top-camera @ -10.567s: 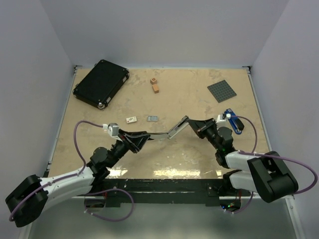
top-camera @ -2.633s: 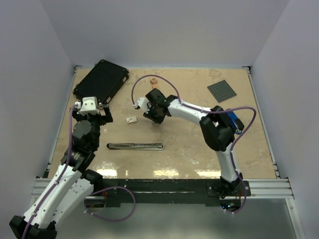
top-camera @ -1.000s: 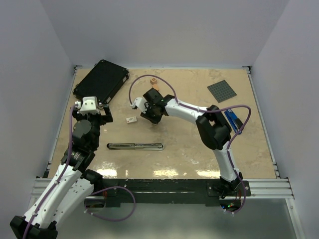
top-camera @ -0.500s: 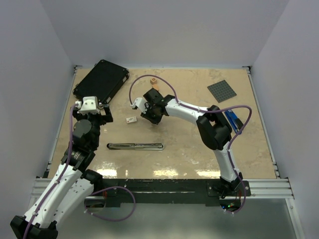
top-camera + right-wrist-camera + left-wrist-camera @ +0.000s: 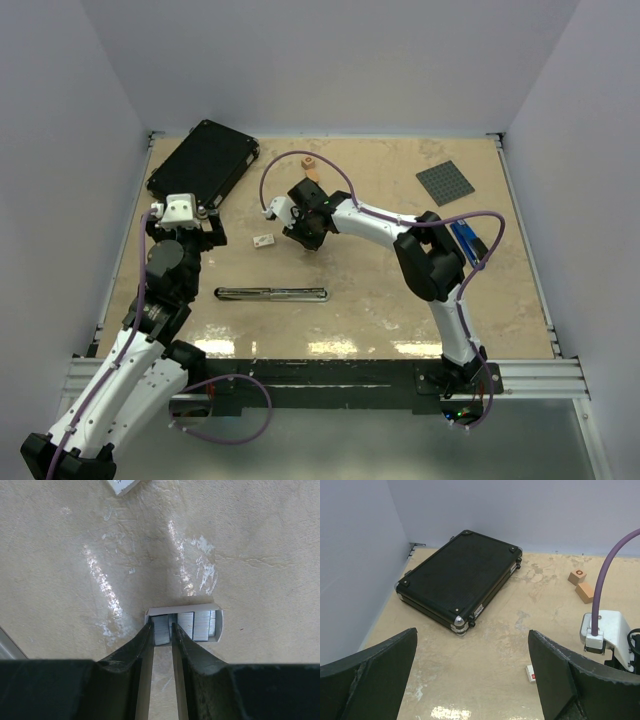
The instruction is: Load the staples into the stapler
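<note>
Right tool [image 5: 162, 629] seemingly pinches a strip of staples [image 5: 195, 626] (left tool [image 5: 472, 645] spread wide).

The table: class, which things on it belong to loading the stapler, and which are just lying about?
Job: silver stapler, staples.
Lying about: black case, wooden blocks, grey plate, blue stapler, white tag.

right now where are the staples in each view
top external: hidden under the right gripper, mid-table.
left wrist: not in view.
right wrist: staples mid-frame in a white tray, at the fingertips.
shared landmark: small white tag, also lower right in left wrist, top edge in right wrist.
</note>
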